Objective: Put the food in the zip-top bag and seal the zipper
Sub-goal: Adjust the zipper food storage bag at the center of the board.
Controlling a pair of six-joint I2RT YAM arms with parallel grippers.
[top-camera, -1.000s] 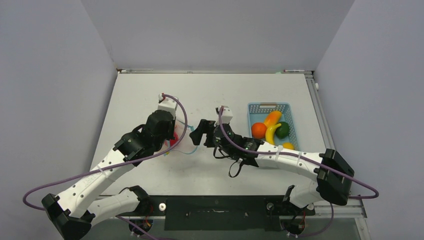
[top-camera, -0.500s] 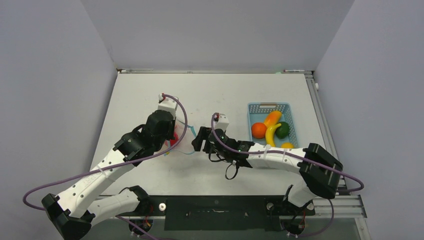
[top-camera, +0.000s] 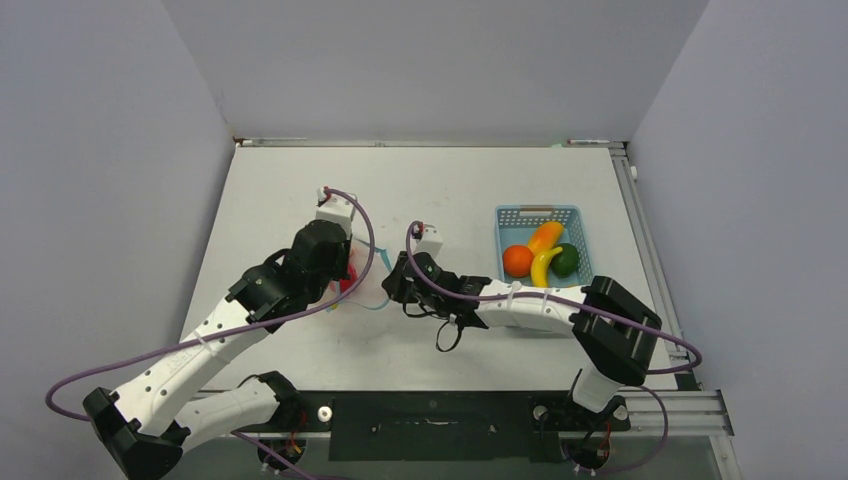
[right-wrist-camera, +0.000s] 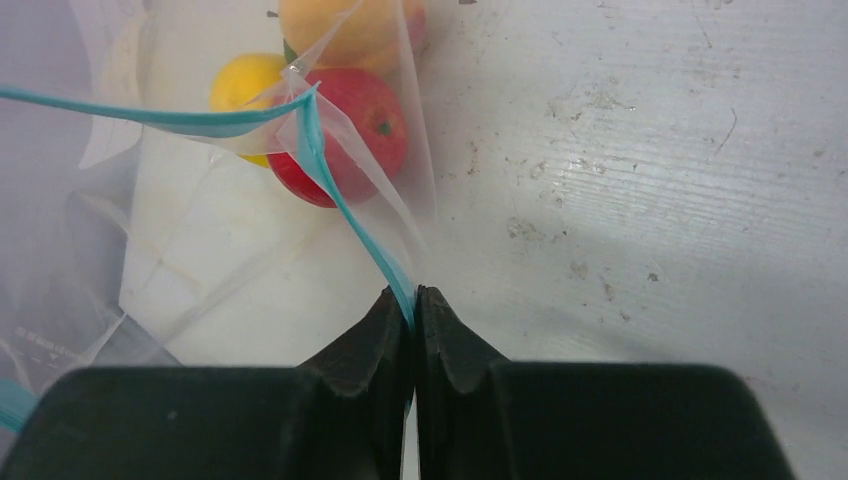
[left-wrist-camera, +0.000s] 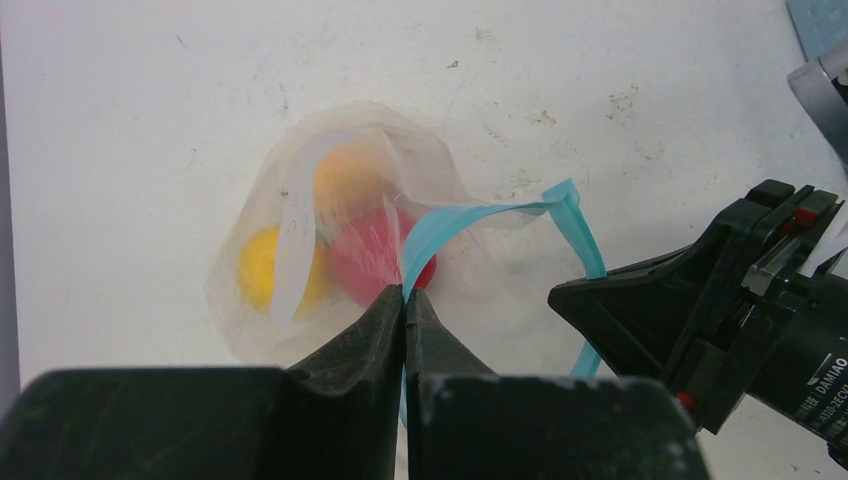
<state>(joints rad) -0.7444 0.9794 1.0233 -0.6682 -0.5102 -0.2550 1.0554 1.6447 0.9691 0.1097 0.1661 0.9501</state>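
Step in hand: looks like holding the bag open for loading, not the seal.

- Left hand point(left-wrist-camera: 405, 300): jaws fully closed, pinching the zipper strip point(left-wrist-camera: 470, 212) right at the bag's mouth.
- Right hand point(right-wrist-camera: 413, 300): jaws also closed, nipping the opposite side of the bag's open mouth.
- Neither hand is free to carry fruit.
- Bag point(left-wrist-camera: 290, 200): lies crumpled on the tabletop point(top-camera: 450, 190) between the two arms, on the left arm's side.
- In the bag: a red fruit point(right-wrist-camera: 375, 120), a yellow one point(right-wrist-camera: 240, 80) and an orange one point(right-wrist-camera: 330, 20), all bunched at the closed end, clear of the mouth.
- Strip: runs slack between the two pinches, with a sharp kink about midway. Can't tell if any of the track is mated.
- Basket point(top-camera: 538, 212): far right, holding an orange point(top-camera: 517, 260), a banana point(top-camera: 543, 266) and a green fruit point(top-camera: 566, 259). So loading is only partly done if all of it has to go in.

Next move, my read:
- Draw the hands apart to pull the bag's mouth open.
- Hold the left pinch fixed and let go with the right hand to fetch the remaining food from the basket.
- Keep the pull level. The bag is light and will lift or drag with the fruit inside.
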